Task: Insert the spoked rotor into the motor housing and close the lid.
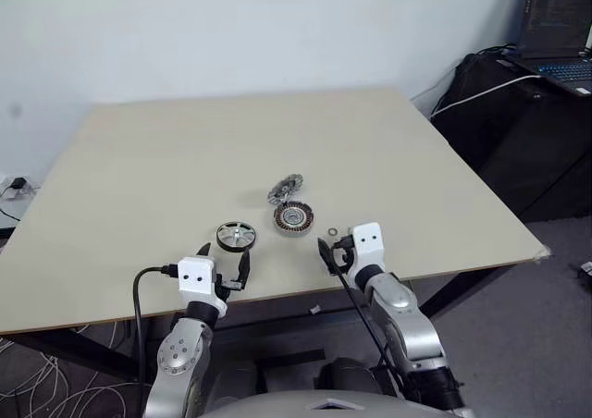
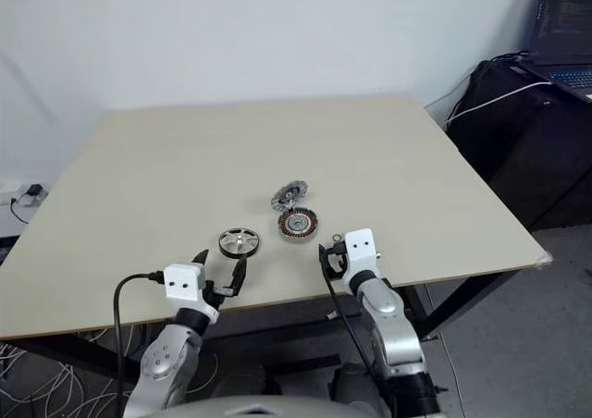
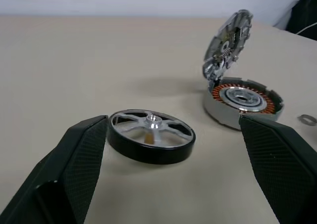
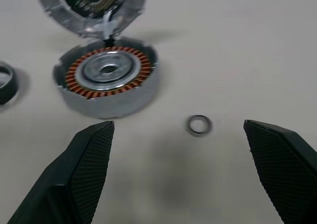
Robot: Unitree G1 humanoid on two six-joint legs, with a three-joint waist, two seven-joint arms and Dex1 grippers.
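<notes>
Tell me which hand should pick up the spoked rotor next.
Left. The open left hand sits just in front of the spoked rotor, which lies between its fingers in the wrist view. The right hand faces the washer and motor housing instead.

Black-rimmed rotor (image 3: 151, 136) with silver spokes, housing (image 4: 107, 76) with copper-orange windings around silver centre, glinting silver-grey lid (image 3: 228, 43), beige table (image 1: 185, 168), black cross-hatched fingers (image 4: 86, 172).

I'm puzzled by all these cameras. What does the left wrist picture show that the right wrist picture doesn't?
Left wrist camera: the whole black-rimmed wheel, lying flat between the open left gripper. Right wrist camera: the open right gripper with the washer between its fingers. Both: the copper-wound housing, its lid standing tilted up at the housing's far edge, and the tiny washer.
</notes>
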